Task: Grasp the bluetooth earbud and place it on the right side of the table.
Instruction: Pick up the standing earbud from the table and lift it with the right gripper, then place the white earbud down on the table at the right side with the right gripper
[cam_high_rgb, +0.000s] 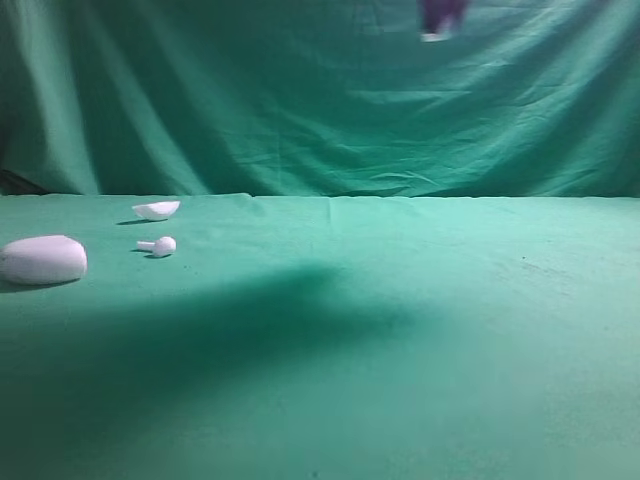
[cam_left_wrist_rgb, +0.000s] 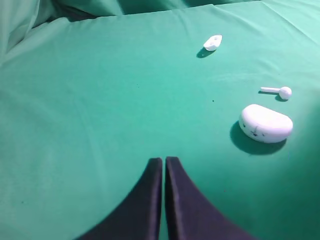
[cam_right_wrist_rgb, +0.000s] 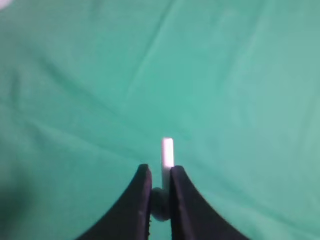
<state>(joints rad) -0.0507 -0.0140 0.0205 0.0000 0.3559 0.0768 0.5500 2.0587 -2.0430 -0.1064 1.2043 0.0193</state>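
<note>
Right gripper (cam_right_wrist_rgb: 161, 187), two dark tapered fingers, jaws drawn narrow and clamped on the bluetooth earbud (cam_right_wrist_rgb: 167, 152), a tiny white plastic piece; its straight stem stands out past the fingertips, its rounded greyish head sits pinched between them; the earbud hangs clear of the cloth, held above the table (cam_right_wrist_rgb: 240, 90), a broad flat surface under slightly creased green cloth; in the exterior high view this gripper shows only as a blurred dark shape with a white fleck at the top edge, right of centre, high against the green backdrop drape (cam_high_rgb: 300, 110).

Left gripper (cam_left_wrist_rgb: 164, 161), matching dark fingers, jaws pressed together with only a hairline gap, holding nothing, poised over bare cloth.

Big oval white plastic case (cam_left_wrist_rgb: 265, 123), resting on the left part of the table; just beyond it a second small white earbud (cam_left_wrist_rgb: 278, 91) lying on its side, apart from the case; farther still, near the table's rear edge, a small white curved shell-like piece (cam_left_wrist_rgb: 213, 42); its nature cannot be told.
</note>
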